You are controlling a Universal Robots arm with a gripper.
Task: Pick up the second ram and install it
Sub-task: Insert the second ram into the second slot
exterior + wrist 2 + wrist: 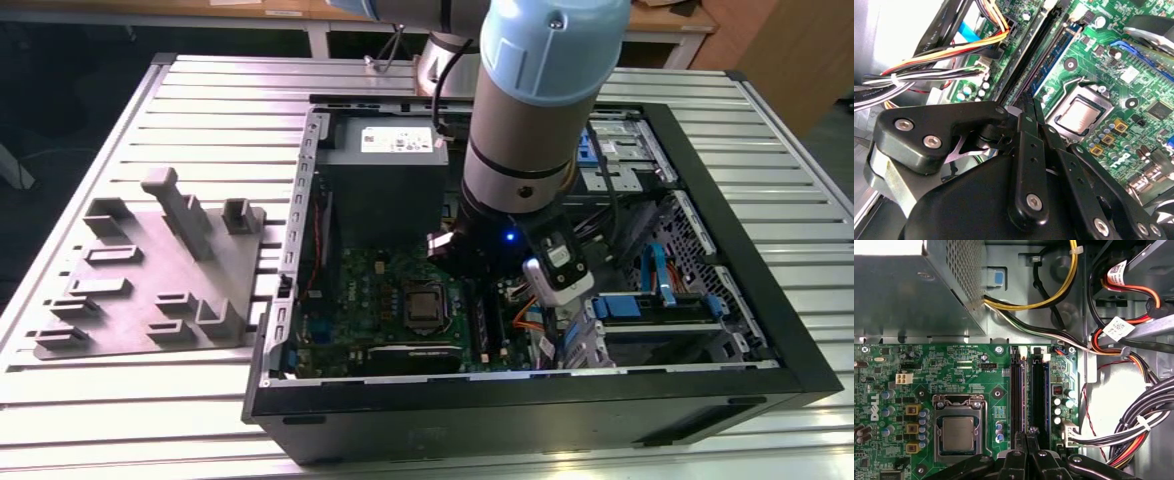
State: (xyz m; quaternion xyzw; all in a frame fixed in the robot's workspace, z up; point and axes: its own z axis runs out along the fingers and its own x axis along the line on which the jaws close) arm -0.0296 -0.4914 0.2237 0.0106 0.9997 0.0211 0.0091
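— Fingers (1035,446) are pressing nearly together, pinching the thin top edge of the second ram (1025,390), as far as both wrist views are showing.

— And where is that ram sitting?

— It is standing on edge along the memory slots (1038,390), between the processor socket (958,432) and the bundled cables (1149,425), running straight away from the fingers. I cannot tell whether it is fully seated.

— And going across the exterior view from its left?

— A grey fixture block (147,270) is lying on the slatted counter (80,130), well apart from the arm (534,120). Beside it, the open computer case (534,420) is resting with the grey power-supply box (387,160) at the end farther from the camera. The arm is hanging down into the case over the green motherboard (380,290). Blue plastic parts (651,272) are showing toward the exterior view's right.
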